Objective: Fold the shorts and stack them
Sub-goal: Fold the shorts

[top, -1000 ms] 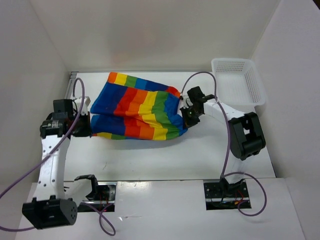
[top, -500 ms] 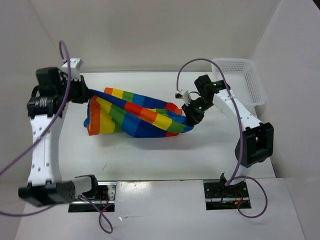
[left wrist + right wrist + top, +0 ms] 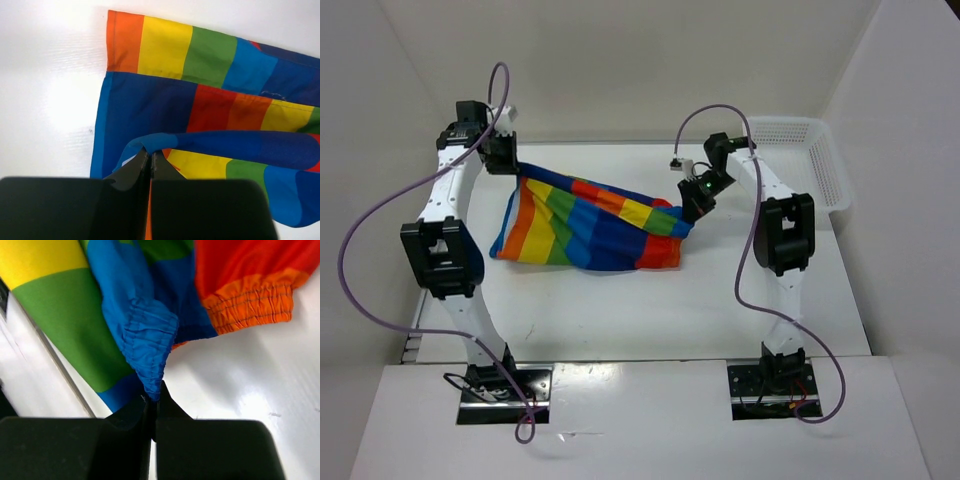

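Observation:
The rainbow shorts hang stretched between my two grippers above the back of the table, their lower part resting on it. My left gripper is shut on a blue hem at the shorts' upper left corner; in the left wrist view the jaws pinch a blue fold of the shorts. My right gripper is shut on the blue elastic waistband at the right end; the right wrist view shows the gathered blue band of the shorts between the jaws.
A white lattice basket stands at the back right corner. White walls close in the table on the left, back and right. The arm cables loop above both arms.
Both arms have carried the shorts toward the back of the table. The left gripper moved from the table's left side to the back left; the cloth now hangs stretched between them.

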`<state>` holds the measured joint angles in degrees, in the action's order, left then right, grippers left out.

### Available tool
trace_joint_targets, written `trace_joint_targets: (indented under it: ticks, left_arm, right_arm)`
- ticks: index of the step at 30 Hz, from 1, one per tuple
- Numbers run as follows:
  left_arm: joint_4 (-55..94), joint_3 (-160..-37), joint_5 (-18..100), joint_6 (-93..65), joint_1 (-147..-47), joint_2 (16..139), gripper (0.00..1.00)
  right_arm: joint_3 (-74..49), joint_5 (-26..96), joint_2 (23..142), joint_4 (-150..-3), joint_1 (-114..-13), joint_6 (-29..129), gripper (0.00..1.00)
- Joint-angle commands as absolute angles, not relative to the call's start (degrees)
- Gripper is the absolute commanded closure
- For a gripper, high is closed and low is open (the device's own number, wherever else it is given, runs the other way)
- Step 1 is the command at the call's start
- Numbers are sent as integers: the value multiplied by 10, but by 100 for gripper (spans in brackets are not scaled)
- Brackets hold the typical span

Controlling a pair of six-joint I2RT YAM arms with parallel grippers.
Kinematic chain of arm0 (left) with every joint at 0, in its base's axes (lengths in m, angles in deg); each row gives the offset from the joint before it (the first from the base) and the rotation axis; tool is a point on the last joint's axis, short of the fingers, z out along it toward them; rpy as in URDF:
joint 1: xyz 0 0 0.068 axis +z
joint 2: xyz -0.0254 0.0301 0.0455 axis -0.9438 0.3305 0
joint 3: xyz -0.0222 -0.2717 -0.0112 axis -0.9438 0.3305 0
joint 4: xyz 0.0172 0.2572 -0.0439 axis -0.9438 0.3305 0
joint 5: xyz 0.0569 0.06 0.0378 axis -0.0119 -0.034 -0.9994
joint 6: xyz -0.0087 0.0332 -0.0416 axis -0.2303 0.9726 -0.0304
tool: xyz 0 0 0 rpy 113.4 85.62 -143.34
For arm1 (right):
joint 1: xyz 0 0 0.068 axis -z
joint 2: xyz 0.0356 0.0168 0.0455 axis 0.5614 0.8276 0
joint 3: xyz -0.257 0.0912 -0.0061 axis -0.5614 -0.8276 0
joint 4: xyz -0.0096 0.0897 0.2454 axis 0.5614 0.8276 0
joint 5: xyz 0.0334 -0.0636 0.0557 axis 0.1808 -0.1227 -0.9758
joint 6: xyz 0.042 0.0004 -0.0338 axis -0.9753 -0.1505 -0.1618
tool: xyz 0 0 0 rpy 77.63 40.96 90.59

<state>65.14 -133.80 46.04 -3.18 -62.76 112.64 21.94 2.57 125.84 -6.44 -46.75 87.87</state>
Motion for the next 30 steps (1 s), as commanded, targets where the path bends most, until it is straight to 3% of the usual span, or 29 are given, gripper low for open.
trace_joint_targets:
  ticks: [1,4,5,6,7,9,12,15,16,18,20,21,22,26,30]
  left_arm:
    - [618,-1385,450,-29,-624,1161,100]
    - [610,-1424,463,-29,-624,1203,100]
    - [610,-1435,463,-29,-624,1228,100]
    - [610,-1448,463,-29,-631,1241,100]
    - [605,-1459,463,-29,-637,1255,100]
    - [605,-1494,456,-29,-637,1292,99]
    - [600,-1519,437,-29,-637,1331,98]
    - [594,-1526,432,-29,-637,1357,96]
    - [594,-1531,432,-29,-637,1365,93]
    - [594,-1543,437,-29,-637,1386,93]
    - [594,-1565,443,-29,-642,1408,90]
    - [594,-1575,443,-29,-647,1415,89]
    - [594,-1586,443,-29,-647,1431,88]
    - [594,-1626,438,-29,-653,1455,85]
    - [594,-1638,424,-29,-665,1466,82]
  right_arm:
    - [261,16,1302,-78,-456,835,100]
    - [290,21,1325,-118,-451,787,99]
    - [295,27,1331,-126,-450,772,92]
    - [301,32,1345,-139,-450,761,74]
    - [319,32,1345,-145,-445,756,34]
    - [340,43,1354,-162,-445,725,10]
    - [381,58,1337,-226,-431,655,2]
    - [362,71,1276,-326,-418,584,2]
    - [321,79,1254,-353,-418,584,5]
    - [228,130,1174,-428,-453,602,30]
    - [152,165,1077,-497,-511,643,61]
    - [116,192,1048,-517,-533,666,82]
    - [57,192,1023,-532,-555,694,89]
    - [14,175,991,-541,-638,697,97]
    - [60,186,1111,-535,-650,669,100]
